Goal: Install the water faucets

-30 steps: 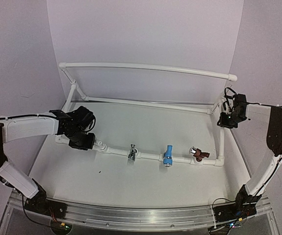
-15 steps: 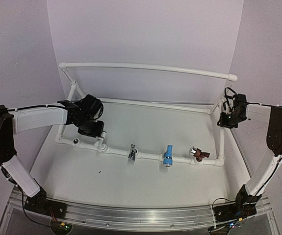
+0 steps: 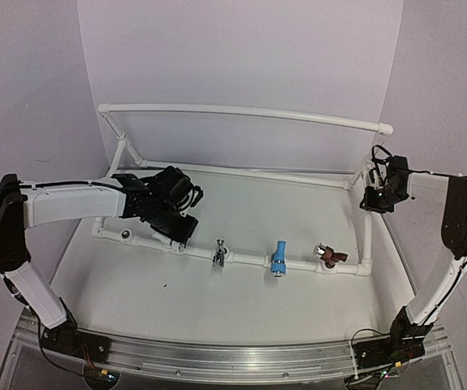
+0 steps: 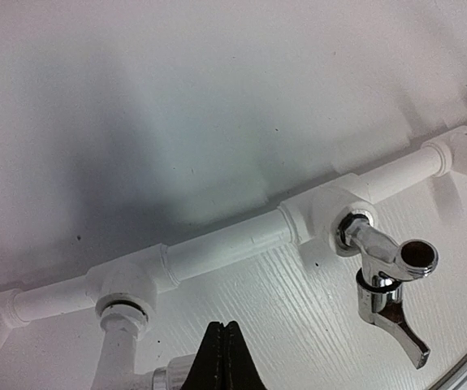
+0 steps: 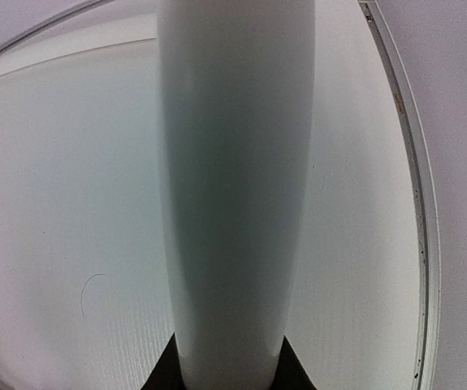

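The table (image 3: 241,313) and the white pipe frame (image 3: 241,111) sit just where they were a second ago, so nothing big has shifted on you. The mover is your left arm (image 3: 67,205). It began low over the left end of the frame's front rail and has swung up and to the right along that rail. The left gripper (image 3: 181,229) now hangs over the second fitting from the left. That sweep has uncovered an open socket (image 3: 125,235) at the rail's left end, which the gripper hid a second ago.

Your right arm (image 3: 460,219) hasn't budged. The right gripper (image 3: 377,197) stays clamped on the frame's right upright, and its wrist view is filled by that pipe (image 5: 233,203) running between the fingers.

Down at the wrist, your left gripper (image 4: 224,345) has its fingers pressed together with nothing between them, so it is closed and empty. Just beside it the white faucet (image 4: 118,353) hangs from its fitting and looks seated. From above the gripper hides it.

The other three haven't changed. The chrome faucet (image 3: 218,253), the light blue faucet (image 3: 278,258) and the reddish-brown faucet (image 3: 330,257) are all still in the front rail, left to right.

My read is that you are still working on the white one, turning it in its fitting. Only that open socket looks unfilled, and I see no loose faucet for it.
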`<state>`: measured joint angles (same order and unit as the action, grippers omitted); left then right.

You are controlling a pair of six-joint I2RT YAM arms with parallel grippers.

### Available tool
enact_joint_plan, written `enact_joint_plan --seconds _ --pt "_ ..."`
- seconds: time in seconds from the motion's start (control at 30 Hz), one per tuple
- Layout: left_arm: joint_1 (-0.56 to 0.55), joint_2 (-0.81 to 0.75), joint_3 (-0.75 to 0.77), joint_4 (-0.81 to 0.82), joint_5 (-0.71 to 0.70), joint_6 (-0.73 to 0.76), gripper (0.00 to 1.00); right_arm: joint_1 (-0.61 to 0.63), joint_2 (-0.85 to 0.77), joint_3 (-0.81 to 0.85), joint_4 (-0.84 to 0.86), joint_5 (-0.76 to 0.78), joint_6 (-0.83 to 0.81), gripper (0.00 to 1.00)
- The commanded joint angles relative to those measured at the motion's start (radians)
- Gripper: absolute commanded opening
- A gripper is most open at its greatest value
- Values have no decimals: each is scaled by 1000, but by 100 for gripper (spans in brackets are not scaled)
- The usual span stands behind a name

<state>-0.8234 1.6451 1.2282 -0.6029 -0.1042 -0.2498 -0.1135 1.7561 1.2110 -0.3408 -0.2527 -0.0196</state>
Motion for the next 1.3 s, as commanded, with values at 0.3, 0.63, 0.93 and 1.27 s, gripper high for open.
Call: enact_joint_plan --seconds 0.3,0.63,0.93,1.27 --pt "-16 -108 -131 -178 -38 -73 0 -20 7 20 -30 64 -86 0" --pt "-20 -178 -130 -193 -53 -91 5 -21 15 23 -30 55 -79 0" --pt "-52 -332 -115 -155 -124 -320 45 -21 -1 16 -34 49 -76 0" --pt "-60 -440 -184 -120 -224 -625 93 -21 -4 20 -43 32 -71 7"
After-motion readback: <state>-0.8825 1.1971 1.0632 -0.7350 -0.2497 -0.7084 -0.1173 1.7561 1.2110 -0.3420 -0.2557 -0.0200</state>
